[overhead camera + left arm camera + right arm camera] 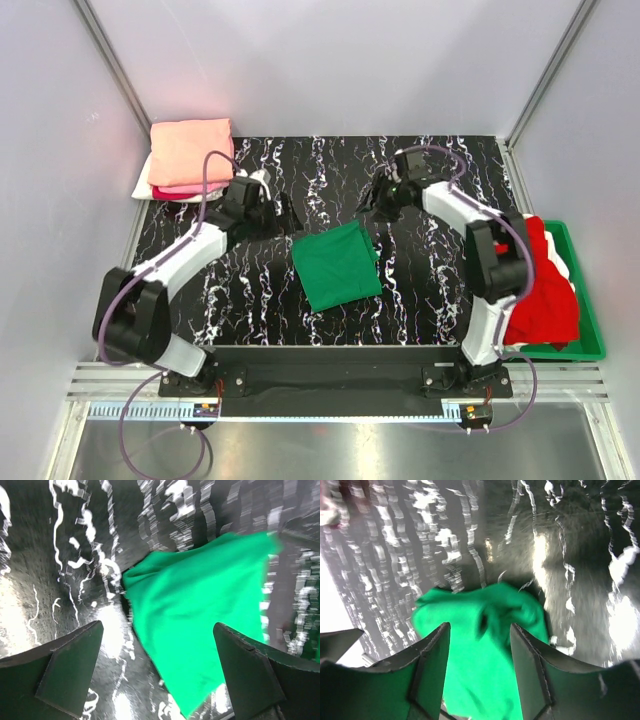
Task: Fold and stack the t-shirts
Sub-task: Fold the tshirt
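A folded bright green t-shirt point(337, 265) lies flat in the middle of the table, apart from both grippers. My left gripper point(272, 205) hovers off its back left corner, open wide; in the left wrist view its jaws point(157, 665) hold nothing and the green t-shirt point(200, 610) lies on the table beyond them. My right gripper point(378, 200) hangs off the back right corner, open, with the green t-shirt point(480, 630) showing through the gap between its fingers point(430, 665). At the back left, a salmon-peach t-shirt point(190, 150) tops a stack over a hot pink one point(175, 190) and a white one point(143, 185).
A green plastic bin point(590, 335) stands off the table's right edge with a red t-shirt point(545, 295) heaped in it, partly behind the right arm. Grey walls enclose the table at the back and sides. The black marbled tabletop point(440, 290) lies bare to the right of the green shirt.
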`<action>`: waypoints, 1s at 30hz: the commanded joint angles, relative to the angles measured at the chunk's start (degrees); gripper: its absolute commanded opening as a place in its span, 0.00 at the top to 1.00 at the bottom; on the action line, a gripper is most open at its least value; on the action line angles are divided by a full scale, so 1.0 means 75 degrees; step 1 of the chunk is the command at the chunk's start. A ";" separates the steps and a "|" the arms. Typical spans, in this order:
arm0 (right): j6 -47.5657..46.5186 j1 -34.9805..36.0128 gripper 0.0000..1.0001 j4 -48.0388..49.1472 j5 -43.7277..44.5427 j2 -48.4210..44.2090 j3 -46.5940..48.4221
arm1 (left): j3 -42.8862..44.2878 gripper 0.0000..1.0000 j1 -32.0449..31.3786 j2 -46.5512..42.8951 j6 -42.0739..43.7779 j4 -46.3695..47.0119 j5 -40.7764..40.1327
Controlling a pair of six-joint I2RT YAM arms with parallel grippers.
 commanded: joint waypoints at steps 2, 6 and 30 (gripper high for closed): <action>-0.0264 0.0109 0.41 0.0041 0.0711 -0.1937 -0.0453 | -0.0011 0.01 0.0010 -0.1005 0.0106 -0.0228 -0.0099; -0.0264 0.0566 0.40 0.0206 0.0102 -0.2105 -0.0735 | -0.0703 0.01 -0.0002 -0.1288 -0.0175 0.0181 0.0053; -0.0627 0.0649 0.59 0.0744 0.0030 -0.0475 -0.1473 | -0.3505 0.01 0.0010 -0.1664 -0.0340 0.2327 0.0170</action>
